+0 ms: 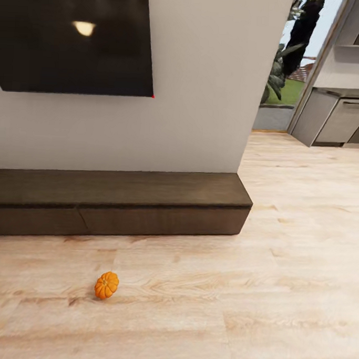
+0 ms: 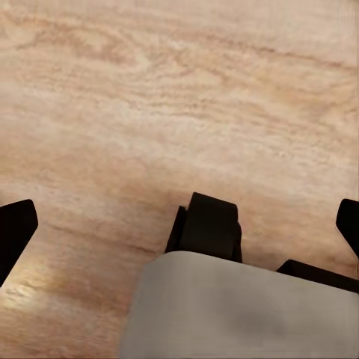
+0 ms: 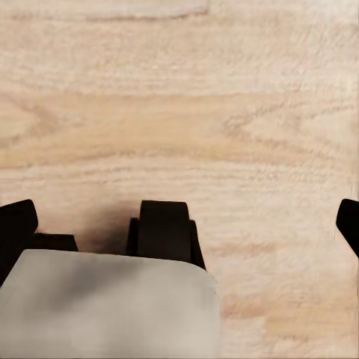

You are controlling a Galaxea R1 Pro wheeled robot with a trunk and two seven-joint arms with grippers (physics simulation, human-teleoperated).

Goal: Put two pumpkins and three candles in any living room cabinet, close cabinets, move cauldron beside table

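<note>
One orange ribbed pumpkin (image 1: 106,285) lies tipped on its side on the pale wood floor, a short way in front of the long low dark-brown cabinet (image 1: 115,202). The cabinet stands against the white wall and its flat drawer fronts sit flush. My left gripper (image 2: 182,224) is open over bare floor, with one dark fingertip (image 2: 15,232) at each side of the left wrist view. My right gripper (image 3: 183,224) is likewise open over bare floor with nothing between its fingers. The candles, the cauldron and the table are out of view.
A large black screen (image 1: 76,37) hangs on the wall above the cabinet. Grey kitchen units (image 1: 340,122) stand far right beyond a glazed opening with plants. Open wood floor runs right of the cabinet. My grey base with a black wheel (image 2: 209,228) shows under each wrist.
</note>
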